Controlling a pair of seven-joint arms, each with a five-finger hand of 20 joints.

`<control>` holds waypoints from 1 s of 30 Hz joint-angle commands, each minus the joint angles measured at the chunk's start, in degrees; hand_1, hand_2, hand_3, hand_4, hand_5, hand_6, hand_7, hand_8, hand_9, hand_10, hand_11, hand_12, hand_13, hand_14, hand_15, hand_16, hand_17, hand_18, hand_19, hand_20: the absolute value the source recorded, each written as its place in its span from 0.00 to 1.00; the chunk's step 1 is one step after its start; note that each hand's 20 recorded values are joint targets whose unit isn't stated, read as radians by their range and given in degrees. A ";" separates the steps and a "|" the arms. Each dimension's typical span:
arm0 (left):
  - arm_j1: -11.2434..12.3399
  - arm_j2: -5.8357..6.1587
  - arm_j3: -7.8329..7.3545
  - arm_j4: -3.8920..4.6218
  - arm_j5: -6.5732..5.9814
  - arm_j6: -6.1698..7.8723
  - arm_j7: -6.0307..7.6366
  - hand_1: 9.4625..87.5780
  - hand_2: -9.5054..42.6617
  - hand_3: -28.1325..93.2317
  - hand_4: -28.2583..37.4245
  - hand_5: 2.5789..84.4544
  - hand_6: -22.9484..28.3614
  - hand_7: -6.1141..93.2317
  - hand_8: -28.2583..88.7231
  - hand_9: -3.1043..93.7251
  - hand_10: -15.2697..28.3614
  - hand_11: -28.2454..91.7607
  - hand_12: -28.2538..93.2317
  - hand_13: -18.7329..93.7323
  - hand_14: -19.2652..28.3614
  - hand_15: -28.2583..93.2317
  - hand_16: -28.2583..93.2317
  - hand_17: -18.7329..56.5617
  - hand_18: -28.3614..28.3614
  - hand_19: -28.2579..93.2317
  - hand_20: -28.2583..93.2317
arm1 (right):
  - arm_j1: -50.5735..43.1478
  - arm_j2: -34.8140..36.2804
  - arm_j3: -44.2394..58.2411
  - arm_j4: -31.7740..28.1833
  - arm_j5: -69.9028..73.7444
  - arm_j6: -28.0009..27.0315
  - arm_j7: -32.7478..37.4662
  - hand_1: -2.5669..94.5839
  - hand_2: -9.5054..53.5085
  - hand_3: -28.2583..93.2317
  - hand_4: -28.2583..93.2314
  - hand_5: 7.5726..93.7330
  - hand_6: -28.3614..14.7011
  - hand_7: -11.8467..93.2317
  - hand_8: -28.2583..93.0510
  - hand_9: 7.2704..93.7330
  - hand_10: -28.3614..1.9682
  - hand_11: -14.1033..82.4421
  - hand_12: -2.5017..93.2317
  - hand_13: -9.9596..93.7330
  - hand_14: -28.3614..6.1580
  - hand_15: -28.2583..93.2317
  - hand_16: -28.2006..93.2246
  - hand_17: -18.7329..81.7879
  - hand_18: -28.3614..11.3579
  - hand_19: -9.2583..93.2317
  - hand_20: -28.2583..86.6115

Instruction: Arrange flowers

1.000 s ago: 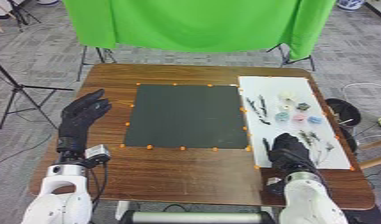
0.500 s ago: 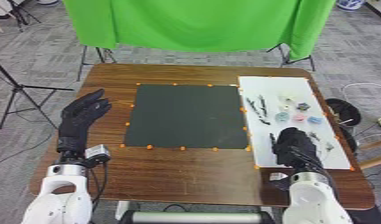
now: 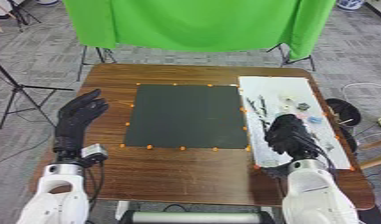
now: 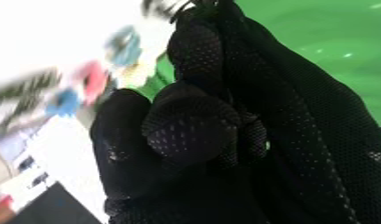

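In the head view my right hand point(image 3: 289, 136) is over the near part of the white sheet point(image 3: 266, 84). The right wrist view shows that hand point(image 4: 191, 120) with thumb and fingers curled together around a dark green sprig point(image 4: 201, 9), whose thin tips poke out; its stem is hidden. Dark branches point(image 3: 261, 106), a blue flower point(image 3: 314, 120), a grey-green rosette point(image 3: 303, 106) and pale blooms point(image 3: 288, 98) lie farther up the sheet. A pink flower point(image 4: 93, 80) appears in the right wrist view. My left hand point(image 3: 81, 111), fingers extended, is over the table's left side.
A dark square mat point(image 3: 186, 116) lies mid-table, left of the white sheet, with small orange markers around its edges. Brown wood point(image 3: 191, 172) forms the near part of the table. A green cloth point(image 3: 200, 25) hangs beyond the far edge, and a black bin point(image 3: 345, 111) stands at the right.
My right hand has moved away from the near edge, toward the flowers, and its fingers are now drawn in. It covers part of the blooms. My left hand has barely shifted.
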 commanded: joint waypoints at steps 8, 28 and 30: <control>0.70 4.67 -4.02 10.42 0.04 5.80 -2.16 0.31 0.04 0.78 0.13 0.57 0.49 0.24 0.17 0.54 0.64 0.42 0.32 0.55 0.76 0.44 0.20 0.41 0.76 0.41 0.38 | 22.04 -0.64 -17.89 3.21 2.87 0.16 -2.09 0.61 0.00 0.75 0.43 0.73 0.52 0.62 0.27 0.92 0.54 0.40 0.64 0.99 0.79 0.71 0.53 0.93 0.64 0.95 0.67; -5.82 6.24 2.86 12.34 -4.14 5.94 0.73 0.26 0.13 0.80 0.04 0.57 0.48 0.24 0.17 0.53 0.65 0.41 0.31 0.52 0.73 0.40 0.20 0.41 0.71 0.36 0.38 | 41.97 -9.74 -43.08 17.25 7.04 1.30 -5.89 0.61 0.00 0.75 0.44 0.73 0.52 0.62 0.26 0.93 0.54 0.40 0.63 1.00 0.79 0.70 0.53 0.93 0.64 0.94 0.66; -8.24 7.03 4.13 14.06 -4.34 5.49 0.72 0.24 0.18 0.81 0.02 0.58 0.48 0.24 0.17 0.53 0.65 0.40 0.31 0.52 0.72 0.39 0.20 0.41 0.71 0.35 0.38 | 44.12 -10.23 -44.73 18.40 8.69 2.12 -5.85 0.61 0.00 0.75 0.44 0.73 0.52 0.62 0.26 0.93 0.54 0.40 0.63 1.00 0.79 0.70 0.53 0.93 0.64 0.94 0.66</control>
